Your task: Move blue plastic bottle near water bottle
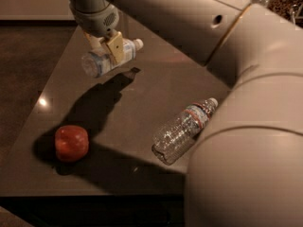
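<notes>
While the tool [107, 51] hangs over the far left part of the desk [156, 86], its tan pads are clamped across the middle of the blue plastic bottle [93, 63], which lies crosswise in the grip with its white cap pointing right. The bottle's shadow [106, 91] falls on the desk below and apart from it, so the bottle appears to be lifted clear of the surface. The water bottle [182, 129] lies on its side nearer the front, cap toward the upper right, its neck end in plain view beside the robot's arm [246, 141]. A red round fruit [71, 143] sits at the front left, well apart from both bottles. The step in hand looks like the carry: the grasp and lift are done, and the two bottles are not yet near each other. The next move calls for a sweep down and to the right across the bare stretch of desk, then a gentle lowering just beside the water bottle without knocking it, since it could roll.
</notes>
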You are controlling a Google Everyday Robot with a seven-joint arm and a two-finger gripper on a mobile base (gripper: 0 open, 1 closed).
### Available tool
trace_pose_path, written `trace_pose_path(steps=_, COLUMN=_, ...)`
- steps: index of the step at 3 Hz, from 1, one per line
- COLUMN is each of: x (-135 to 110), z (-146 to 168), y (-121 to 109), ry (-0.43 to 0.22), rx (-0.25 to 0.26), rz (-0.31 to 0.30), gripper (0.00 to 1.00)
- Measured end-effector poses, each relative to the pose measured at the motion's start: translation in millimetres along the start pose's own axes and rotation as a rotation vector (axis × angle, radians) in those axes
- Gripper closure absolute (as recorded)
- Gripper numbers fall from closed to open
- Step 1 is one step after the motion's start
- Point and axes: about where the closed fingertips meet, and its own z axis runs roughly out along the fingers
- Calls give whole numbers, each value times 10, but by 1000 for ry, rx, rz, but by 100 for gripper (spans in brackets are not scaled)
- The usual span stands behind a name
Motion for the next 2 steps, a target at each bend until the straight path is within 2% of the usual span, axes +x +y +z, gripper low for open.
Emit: trace_pose_path(steps=2, x=-65, z=-174, y=598, ry=-38, rx=40, rz=0, gripper=100)
